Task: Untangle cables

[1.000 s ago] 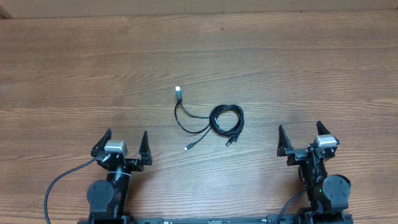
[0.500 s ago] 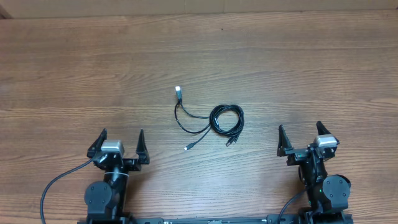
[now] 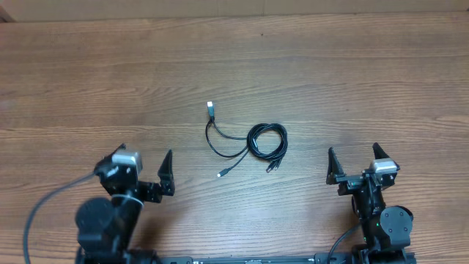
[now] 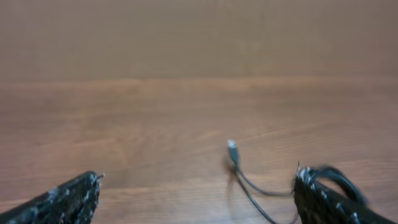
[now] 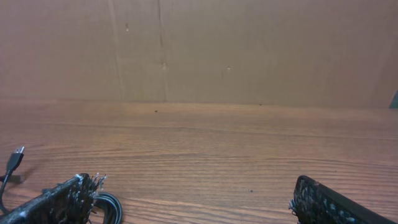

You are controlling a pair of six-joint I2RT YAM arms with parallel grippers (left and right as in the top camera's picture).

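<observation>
Right claw spread wide, cables at left edge, wooden table, brown wall

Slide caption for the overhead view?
Coiled black cables lie untouched on the wooden table, ahead of the open left gripper and open right gripper.

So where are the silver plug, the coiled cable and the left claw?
silver plug (image 3: 210,107), overhead view, on its metal tip.
coiled cable (image 3: 250,141), overhead view, on the loop's left edge.
left gripper (image 3: 145,150), overhead view, midway between its fingertips.
</observation>
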